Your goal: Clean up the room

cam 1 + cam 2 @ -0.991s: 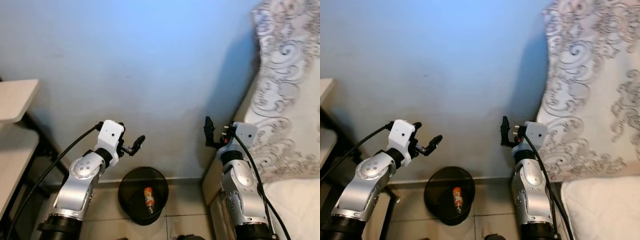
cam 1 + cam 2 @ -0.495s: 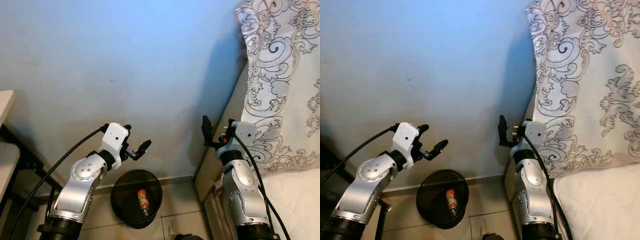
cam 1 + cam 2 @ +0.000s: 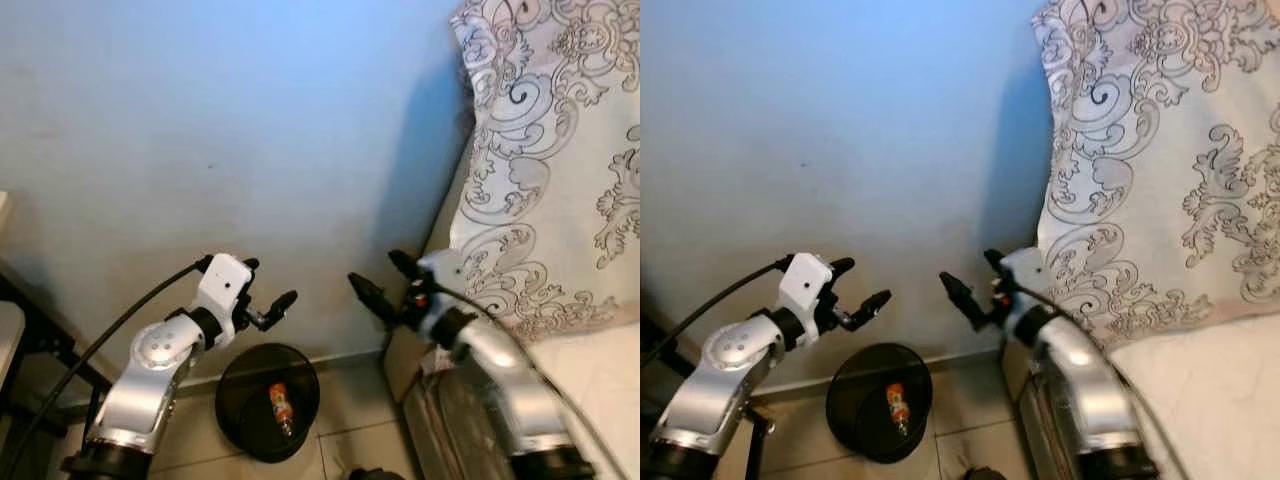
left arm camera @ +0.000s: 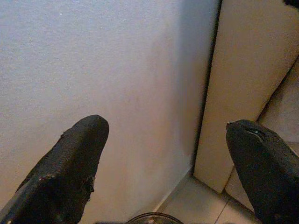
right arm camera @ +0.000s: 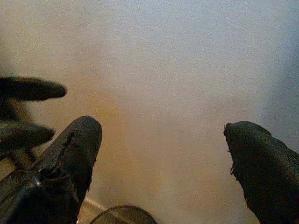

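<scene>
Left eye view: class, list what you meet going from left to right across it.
Left pincer → black waste bin with a small bottle inside → right pincer → patterned bedcover.

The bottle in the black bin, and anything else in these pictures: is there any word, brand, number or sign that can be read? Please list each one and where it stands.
None can be read.
The bottle in the black bin: it has an orange label, but any print is too small and blurred to read.
The patterned pillow: only scroll ornaments, no letters.
The wall, the left gripper and the right gripper: no markings can be made out.
</scene>
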{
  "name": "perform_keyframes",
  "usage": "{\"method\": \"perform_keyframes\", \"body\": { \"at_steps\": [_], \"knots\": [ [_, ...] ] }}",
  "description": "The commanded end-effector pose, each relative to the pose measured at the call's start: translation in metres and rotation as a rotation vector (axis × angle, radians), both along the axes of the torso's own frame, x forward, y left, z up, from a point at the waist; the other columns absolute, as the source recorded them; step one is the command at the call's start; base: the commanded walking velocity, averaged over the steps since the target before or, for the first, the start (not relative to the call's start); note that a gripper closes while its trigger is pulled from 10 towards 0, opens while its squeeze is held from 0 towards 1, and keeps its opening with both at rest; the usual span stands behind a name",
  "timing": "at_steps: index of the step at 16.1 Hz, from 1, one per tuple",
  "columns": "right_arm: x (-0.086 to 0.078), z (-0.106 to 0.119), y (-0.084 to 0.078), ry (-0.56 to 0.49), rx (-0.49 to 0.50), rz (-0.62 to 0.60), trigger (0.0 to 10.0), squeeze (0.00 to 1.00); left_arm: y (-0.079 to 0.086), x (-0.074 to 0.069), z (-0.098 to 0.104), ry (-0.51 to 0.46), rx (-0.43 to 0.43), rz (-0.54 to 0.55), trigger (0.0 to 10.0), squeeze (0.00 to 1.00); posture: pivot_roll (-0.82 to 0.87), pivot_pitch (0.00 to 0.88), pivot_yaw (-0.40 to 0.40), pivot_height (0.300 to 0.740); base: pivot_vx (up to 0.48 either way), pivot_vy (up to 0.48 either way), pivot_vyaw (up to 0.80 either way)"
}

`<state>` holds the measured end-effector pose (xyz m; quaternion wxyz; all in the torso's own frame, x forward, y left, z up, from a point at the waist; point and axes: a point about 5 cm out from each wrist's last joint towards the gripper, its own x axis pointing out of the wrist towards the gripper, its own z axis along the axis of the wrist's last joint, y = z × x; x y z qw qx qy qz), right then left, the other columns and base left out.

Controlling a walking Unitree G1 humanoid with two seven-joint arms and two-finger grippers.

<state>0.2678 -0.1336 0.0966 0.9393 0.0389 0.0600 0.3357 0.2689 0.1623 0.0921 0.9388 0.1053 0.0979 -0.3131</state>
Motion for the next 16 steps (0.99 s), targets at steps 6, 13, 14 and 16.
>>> {"method": "perform_keyframes", "body": {
  "at_steps": [6, 13, 14, 16],
  "knots": [
    [-0.009, 0.003, 0.0, 0.048, 0.039, 0.124, 10.0, 0.0, -0.004, -0.004, 0.003, 0.0, -0.006, -0.059, 10.0, 0.0, 0.02, 0.0, 0.009, 0.74, 0.0, 0.0, -0.76],
    [-0.008, 0.003, 0.005, 0.059, 0.065, 0.118, 10.0, 0.0, -0.003, -0.002, 0.004, 0.002, -0.006, -0.045, 10.0, 0.0, 0.02, 0.0, 0.018, 0.74, 0.0, 0.0, -0.75],
    [-0.008, 0.003, 0.005, 0.059, 0.07, 0.115, 10.0, 0.0, -0.002, -0.002, 0.004, 0.004, -0.009, -0.038, 10.0, 0.0, 0.02, 0.0, 0.022, 0.74, 0.0, 0.0, -0.75],
    [-0.008, 0.003, 0.006, 0.059, 0.084, 0.107, 10.0, 0.0, -0.002, -0.001, 0.004, 0.01, -0.02, -0.016, 10.0, 0.0, 0.02, 0.0, 0.022, 0.74, 0.0, 0.0, -0.75]
  ]
}}
